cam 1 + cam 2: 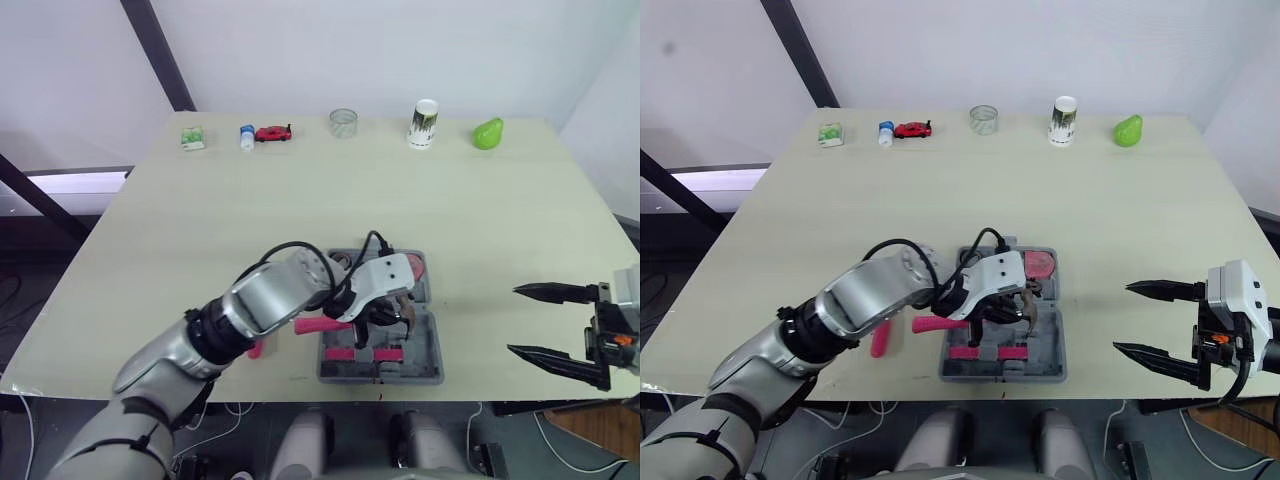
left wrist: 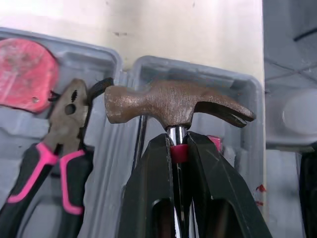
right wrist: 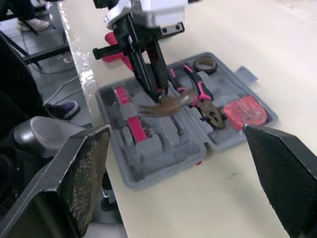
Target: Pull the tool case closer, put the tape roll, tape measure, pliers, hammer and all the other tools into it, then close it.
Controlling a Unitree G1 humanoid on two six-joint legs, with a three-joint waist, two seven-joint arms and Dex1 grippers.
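Note:
The grey tool case (image 1: 432,360) lies open near the table's front edge. In it are pink-handled pliers (image 2: 64,129), a red tape measure (image 2: 25,72) and a tape roll (image 3: 204,64). My left gripper (image 2: 179,141) is shut on the hammer's neck just under its brown head (image 2: 173,101), which is over the case's middle. The hammer's pink handle (image 1: 315,325) sticks out past the case's left side. My right gripper (image 1: 513,320) stands open to the right of the case, holding nothing. A pink-handled tool (image 1: 880,338) lies on the table left of the case.
Along the table's far edge stand a green packet (image 1: 192,137), a small blue-capped bottle (image 1: 247,136), a red toy car (image 1: 273,133), a clear glass (image 1: 343,123), a white cup (image 1: 424,124) and a green pear (image 1: 488,133). The case sits close to the front edge.

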